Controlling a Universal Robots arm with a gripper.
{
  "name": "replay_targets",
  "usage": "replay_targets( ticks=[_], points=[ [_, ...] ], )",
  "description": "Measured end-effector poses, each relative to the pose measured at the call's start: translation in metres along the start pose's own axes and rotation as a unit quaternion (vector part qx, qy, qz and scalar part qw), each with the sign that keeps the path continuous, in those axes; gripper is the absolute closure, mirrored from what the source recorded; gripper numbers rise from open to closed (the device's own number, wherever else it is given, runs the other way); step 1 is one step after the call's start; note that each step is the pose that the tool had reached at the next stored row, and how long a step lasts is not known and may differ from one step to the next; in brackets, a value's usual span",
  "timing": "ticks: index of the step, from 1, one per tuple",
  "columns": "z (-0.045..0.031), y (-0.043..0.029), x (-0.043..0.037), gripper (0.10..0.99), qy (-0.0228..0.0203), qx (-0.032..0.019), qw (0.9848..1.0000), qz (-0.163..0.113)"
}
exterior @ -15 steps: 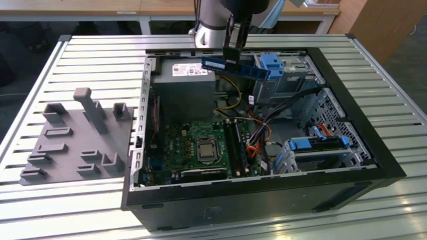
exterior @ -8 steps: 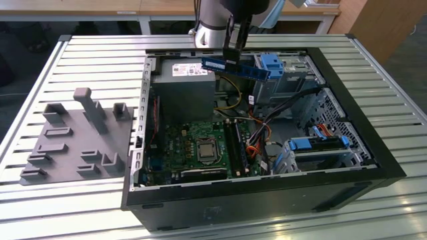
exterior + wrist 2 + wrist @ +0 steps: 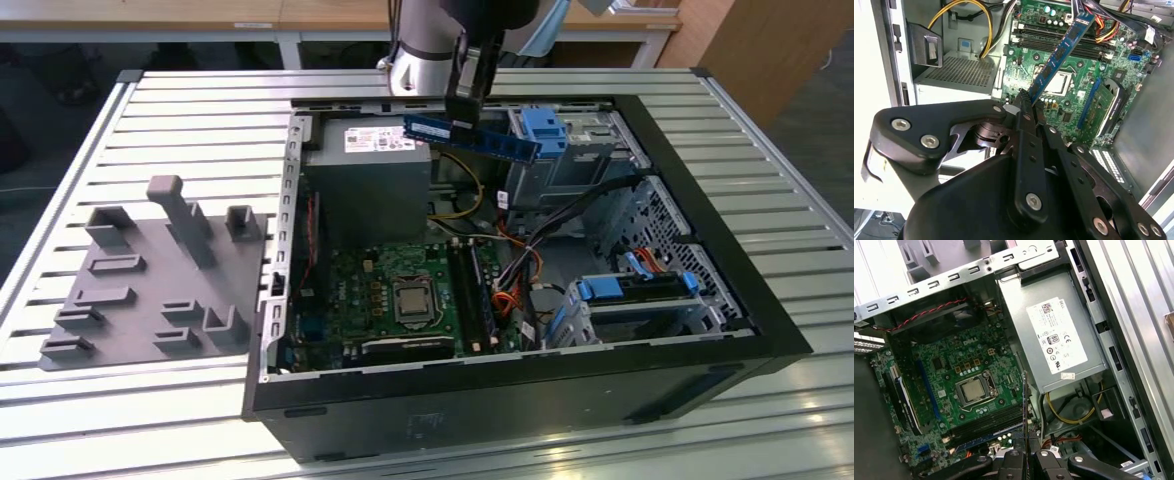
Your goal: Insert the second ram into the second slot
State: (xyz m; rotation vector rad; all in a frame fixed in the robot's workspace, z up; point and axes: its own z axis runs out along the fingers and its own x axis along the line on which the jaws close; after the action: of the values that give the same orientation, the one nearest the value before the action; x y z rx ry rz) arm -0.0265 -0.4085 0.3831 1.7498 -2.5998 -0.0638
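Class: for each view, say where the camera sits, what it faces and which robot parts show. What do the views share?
Exterior view: off the arm, above, facing the open case; arm and gripper show.
First wrist view: at the wrist, facing motherboard and power supply; gripper shows.
Second wrist view: at the wrist, facing the motherboard; gripper shows.
Shared: the second ram, held in the gripper.

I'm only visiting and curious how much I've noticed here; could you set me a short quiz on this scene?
1. True or false: the thin blue circuit-board stick already sits in the green motherboard.
2. The black pincer grips: A) that stick, B) a yellow cable, C) nothing.
3. Fill in: the stick hangs over the open black computer ___.
Key: 1 false; 2 A; 3 case.
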Motion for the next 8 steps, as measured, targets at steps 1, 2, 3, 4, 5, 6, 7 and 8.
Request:
replay_targets(
  ticks=[1,2,3,4,5,6,7,8],
  points=[
    [0.0,0.0,0.0001,0.945,0.0,0.0,1.0,0.001],
    [0.0,-0.0001,0.0004,0.945,-0.0001,0.0,1.0,0.003],
    [-0.0001,-0.0003,0.0006,0.945,-0.0002,0.0001,1.0,0.005],
    [0.0,-0.0003,0.0007,0.945,-0.0003,0.0001,1.0,0.007],
    [0.0,-0.0003,0.0008,0.945,-0.0004,0.0002,1.0,0.01],
    [0.0,-0.0003,0.0008,0.945,-0.0005,0.0002,0.9999,0.014],
    [0.0,-0.0003,0.0008,0.945,-0.0007,0.0004,0.9998,0.02],
    [0.0,-0.0004,0.0008,0.945,-0.001,0.0004,0.9997,0.026]
  ],
)
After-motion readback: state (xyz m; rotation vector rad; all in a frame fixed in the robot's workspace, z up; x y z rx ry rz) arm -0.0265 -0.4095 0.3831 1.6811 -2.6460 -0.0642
